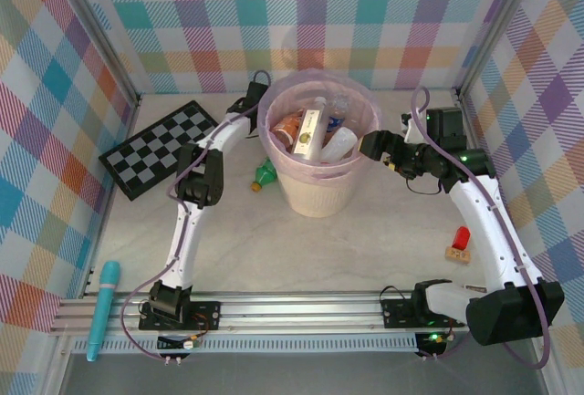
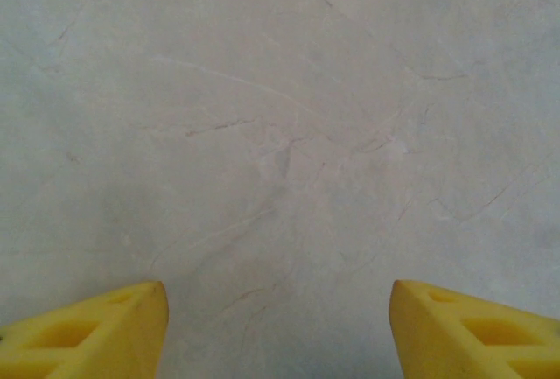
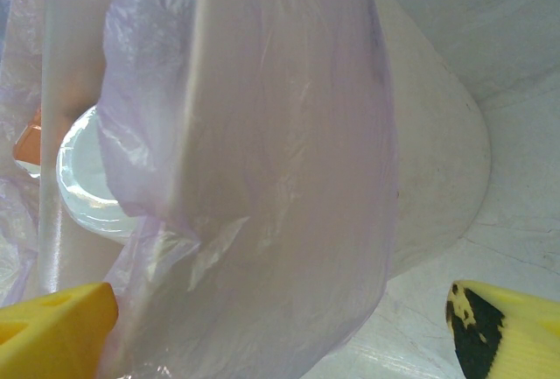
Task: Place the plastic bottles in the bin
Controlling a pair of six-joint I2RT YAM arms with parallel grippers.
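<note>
The cream bin (image 1: 319,190) with its pink liner (image 1: 274,140) stands mid-table and holds several plastic bottles, among them an amber one (image 1: 290,126) and a clear one (image 1: 339,144). A green bottle (image 1: 265,173) lies on the table just left of the bin. My left gripper (image 1: 251,101) is behind the bin's left side. It is open over bare table, nothing between its yellow fingers (image 2: 131,326). My right gripper (image 1: 368,146) is open at the bin's right rim. In the right wrist view the lined rim (image 3: 262,134) stands between its spread fingers, with a clear bottle's base (image 3: 83,173) inside.
A black checkerboard (image 1: 164,147) lies at the back left. A teal stick (image 1: 102,308) rests by the left rail. A small red block (image 1: 461,243) sits near the right arm. Checked walls close in the back and both sides.
</note>
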